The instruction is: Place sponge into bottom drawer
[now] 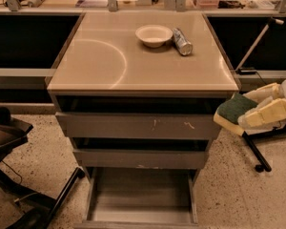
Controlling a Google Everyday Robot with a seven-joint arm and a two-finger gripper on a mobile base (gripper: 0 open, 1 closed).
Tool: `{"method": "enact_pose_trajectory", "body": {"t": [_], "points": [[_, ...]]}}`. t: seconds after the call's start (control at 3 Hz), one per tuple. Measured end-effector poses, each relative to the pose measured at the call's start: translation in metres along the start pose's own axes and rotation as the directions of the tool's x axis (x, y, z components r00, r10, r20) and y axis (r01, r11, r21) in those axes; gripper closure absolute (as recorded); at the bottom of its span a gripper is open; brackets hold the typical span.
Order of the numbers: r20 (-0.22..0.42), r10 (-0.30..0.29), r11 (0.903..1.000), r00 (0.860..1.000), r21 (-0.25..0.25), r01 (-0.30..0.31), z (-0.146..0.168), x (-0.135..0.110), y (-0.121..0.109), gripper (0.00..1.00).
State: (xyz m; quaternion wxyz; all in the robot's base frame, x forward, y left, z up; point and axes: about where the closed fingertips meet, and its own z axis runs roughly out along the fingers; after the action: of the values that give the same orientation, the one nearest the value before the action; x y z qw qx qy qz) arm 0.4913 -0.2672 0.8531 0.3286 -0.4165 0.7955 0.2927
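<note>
My gripper point(250, 109) is to the right of the cabinet, slightly above the counter top's height, out in front of its right front corner. It is shut on the sponge point(233, 110), whose dark green top faces up over its yellow foam base. The sponge hangs in the air just off the cabinet's right front corner. The bottom drawer point(142, 194) is pulled out at the bottom of the view. Its flat grey floor is bare.
A white bowl point(154, 35) and a silver can point(182, 41) lie at the back of the counter top point(109, 61). Two grey drawer fronts point(138, 126) sit above the open drawer. A dark chair base point(19, 175) is at the left. A stand leg point(255, 151) is on the floor at the right.
</note>
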Motion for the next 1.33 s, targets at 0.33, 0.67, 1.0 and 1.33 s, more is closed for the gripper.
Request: {"method": "enact_pose_trajectory", "body": {"t": [0.33, 0.67, 1.0, 1.33], "points": [[0.000, 0.000, 1.0000, 1.000, 0.000, 0.000, 0.000, 0.000, 0.000, 1.00], [0.028, 0.014, 0.9995, 1.000, 0.027, -0.014, 0.017, 0.013, 0.006, 1.00], [0.124, 0.005, 0.9973, 0.992, 0.072, -0.014, 0.045, 0.039, 0.028, 1.00], [0.133, 0.074, 0.9923, 0.988, 0.089, -0.086, 0.131, 0.104, 0.047, 1.00]]}}
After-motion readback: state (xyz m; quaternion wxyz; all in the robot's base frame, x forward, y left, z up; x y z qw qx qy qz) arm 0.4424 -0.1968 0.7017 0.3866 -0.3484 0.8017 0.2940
